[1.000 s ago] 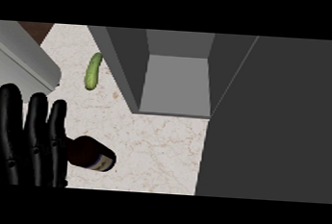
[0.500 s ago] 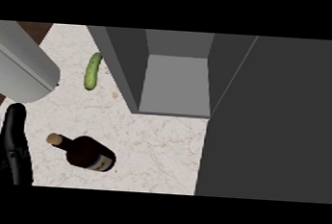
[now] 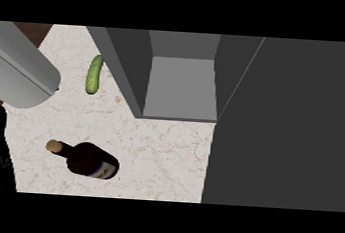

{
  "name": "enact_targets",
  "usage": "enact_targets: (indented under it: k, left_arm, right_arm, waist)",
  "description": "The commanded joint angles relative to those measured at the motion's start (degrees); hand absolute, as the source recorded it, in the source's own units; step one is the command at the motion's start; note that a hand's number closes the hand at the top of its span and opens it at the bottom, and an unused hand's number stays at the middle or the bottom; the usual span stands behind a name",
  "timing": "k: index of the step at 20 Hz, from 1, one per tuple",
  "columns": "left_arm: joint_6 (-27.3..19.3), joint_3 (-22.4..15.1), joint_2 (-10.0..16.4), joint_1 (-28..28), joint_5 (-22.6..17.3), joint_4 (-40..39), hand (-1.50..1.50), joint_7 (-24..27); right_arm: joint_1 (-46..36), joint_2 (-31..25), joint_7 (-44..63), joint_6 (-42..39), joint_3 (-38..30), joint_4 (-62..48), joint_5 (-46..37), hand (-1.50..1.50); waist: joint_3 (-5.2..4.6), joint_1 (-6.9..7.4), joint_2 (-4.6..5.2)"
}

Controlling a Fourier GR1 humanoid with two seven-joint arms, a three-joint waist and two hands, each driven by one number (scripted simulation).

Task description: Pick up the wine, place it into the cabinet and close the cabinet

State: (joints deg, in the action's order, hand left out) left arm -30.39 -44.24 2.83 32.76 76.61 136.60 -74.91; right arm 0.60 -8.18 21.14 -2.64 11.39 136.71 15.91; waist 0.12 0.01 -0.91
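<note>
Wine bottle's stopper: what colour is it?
The stopper is light tan, like cork, on the dark wine bottle. The head view shows it best.

A green cucumber (image 3: 94, 74) lies on the pale, veined surface (image 3: 158, 152), toward the far left. It runs near to far, its far end tilted slightly right. Past the surface's far left corner a dark brown patch (image 3: 39, 30) shows.

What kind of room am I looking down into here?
Most likely a kitchen: a pale marbled counter holds a corked wine bottle and a cucumber, next to an open grey cabinet.
</note>
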Motion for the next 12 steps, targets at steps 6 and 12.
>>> enact_targets:
  k: [6, 12]
  left_arm:
    - [5.62, 1.40, -2.73, 2.80, -2.33, 3.63, -1.50, -10.49]
    - [4.10, 2.12, -2.79, 0.63, -3.96, 3.62, -1.50, -10.49]
  right_arm:
    - [-3.09, -0.84, 6.16, 3.80, -0.20, 4.54, -1.78, -1.50]
    - [-0.52, -2.58, 1.75, 1.27, -4.53, 2.63, 0.10, -1.50]
  waist:
    - [-0.07, 0.02, 0.28]
    - [0.01, -0.37, 0.46]
